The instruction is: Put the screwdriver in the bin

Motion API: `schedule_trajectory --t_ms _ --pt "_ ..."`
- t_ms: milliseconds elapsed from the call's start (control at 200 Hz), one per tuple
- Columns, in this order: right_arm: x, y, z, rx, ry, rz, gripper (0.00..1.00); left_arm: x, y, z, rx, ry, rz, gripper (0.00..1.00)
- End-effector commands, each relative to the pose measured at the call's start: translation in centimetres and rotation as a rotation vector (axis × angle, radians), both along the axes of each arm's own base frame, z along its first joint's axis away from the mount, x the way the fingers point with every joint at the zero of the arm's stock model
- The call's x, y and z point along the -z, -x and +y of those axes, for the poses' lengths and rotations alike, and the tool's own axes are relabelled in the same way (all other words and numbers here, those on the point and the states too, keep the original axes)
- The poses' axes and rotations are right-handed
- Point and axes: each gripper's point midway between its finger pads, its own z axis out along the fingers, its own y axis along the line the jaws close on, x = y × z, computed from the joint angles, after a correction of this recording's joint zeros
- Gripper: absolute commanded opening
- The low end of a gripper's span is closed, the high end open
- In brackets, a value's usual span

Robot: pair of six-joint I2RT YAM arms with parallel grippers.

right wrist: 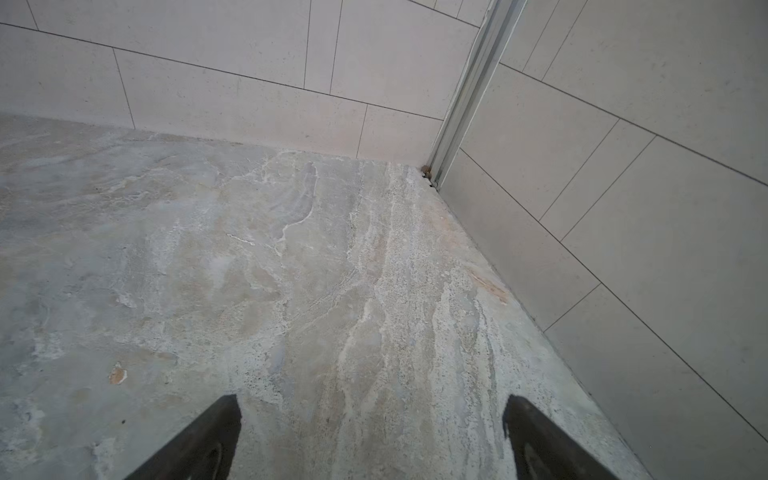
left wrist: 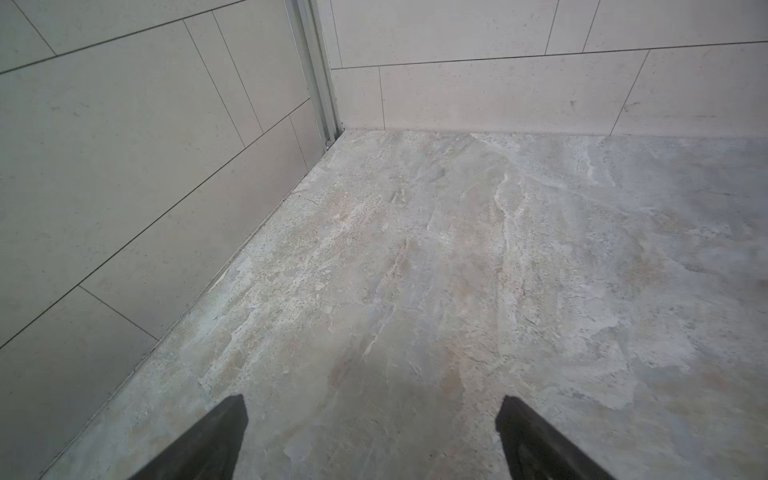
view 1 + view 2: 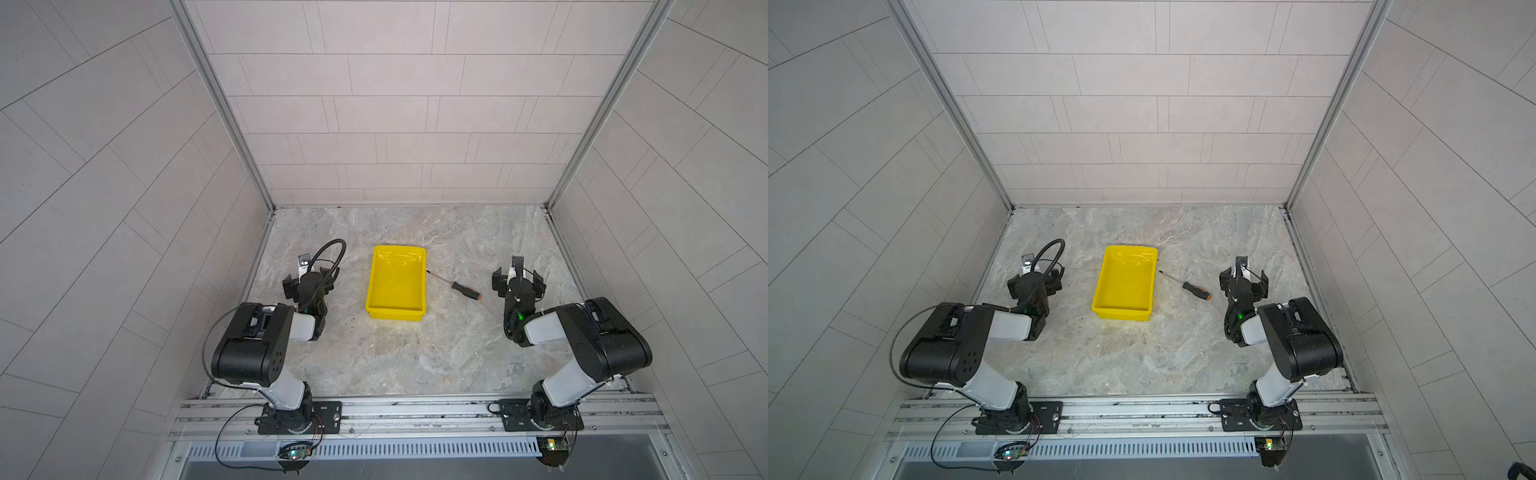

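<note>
- We look down on a grey, marbled worktop (image 3: 415, 357) walled in by pale tiles, with one robot arm on each side.
- The bin (image 3: 395, 286), a shallow bright yellow rectangular tray, sits near the middle of the worktop in both top views (image 3: 1125, 282), with its long sides running away from the arms.
- Inside the bin we see only its bare, glossy yellow floor, with light reflecting at the far end.
- The screwdriver (image 3: 454, 284) lies flat on the worktop outside the bin, just beside its right long side; it shows in both top views (image 3: 1185, 284).
- Its thin dark shaft points at the bin's rim near the far right corner; we cannot tell whether the tip touches it.
- Its black handle with orange bands angles away toward the right arm.
- The left pincer (image 3: 309, 282) hovers left of the bin, well apart from it; in its wrist view (image 2: 371, 415) the jaws stand wide apart over bare worktop.
- The right pincer (image 3: 518, 282) hovers near the screwdriver's handle end without touching it; in its wrist view (image 1: 372, 415) the jaws also stand wide apart, gripping nothing.
</note>
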Motion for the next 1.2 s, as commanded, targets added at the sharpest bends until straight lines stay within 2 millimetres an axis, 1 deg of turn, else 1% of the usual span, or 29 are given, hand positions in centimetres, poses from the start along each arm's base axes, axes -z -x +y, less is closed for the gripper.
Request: schedule_trajectory --t_ms 0,1126,1196 --pt "-0.09 0.05 0.04 -0.001 -0.001 -0.009 0.99 -0.58 -0.18 0.15 -0.005 0.008 -0.029 1.0" --pt "-0.12 0.15 0.14 0.0 0.004 -0.013 0.99 -0.64 -0.15 0.18 -0.006 0.006 -0.031 1.0" --pt "-0.21 0.13 0.16 -0.001 0.004 -0.016 0.99 -0.62 -0.25 -0.25 0.02 0.006 -0.031 1.0"
